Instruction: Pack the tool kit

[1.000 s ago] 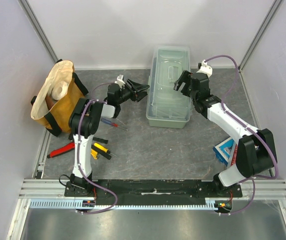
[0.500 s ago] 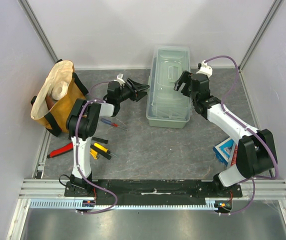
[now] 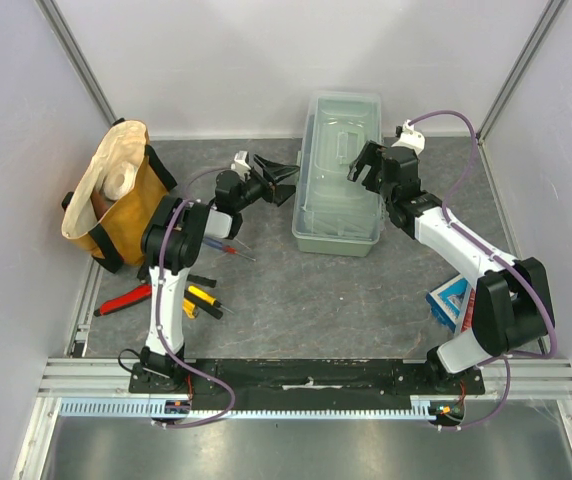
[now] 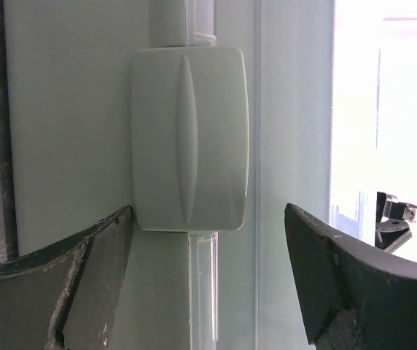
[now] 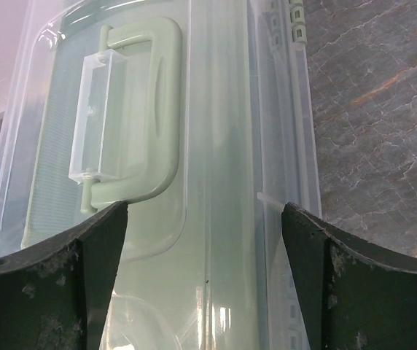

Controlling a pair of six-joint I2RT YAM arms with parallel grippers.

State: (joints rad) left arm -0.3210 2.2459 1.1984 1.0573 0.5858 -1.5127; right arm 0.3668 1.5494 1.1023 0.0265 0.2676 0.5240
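The pale-green toolbox stands closed at the back centre. My left gripper is open right at its left side wall. In the left wrist view the gripper faces the side latch, with one finger on each side below it. My right gripper is open just above the lid's right part. In the right wrist view the gripper hovers over the clear lid, near the green handle. A red-handled tool, yellow-black tools and a thin screwdriver lie on the table by the left arm.
A mustard-yellow cloth bag stands at the left wall. Flat blue-and-red packets lie by the right arm's base. Grey walls close in both sides and the back.
My left gripper has edged slightly closer to the toolbox's left side. The right arm and the toolbox have not moved.
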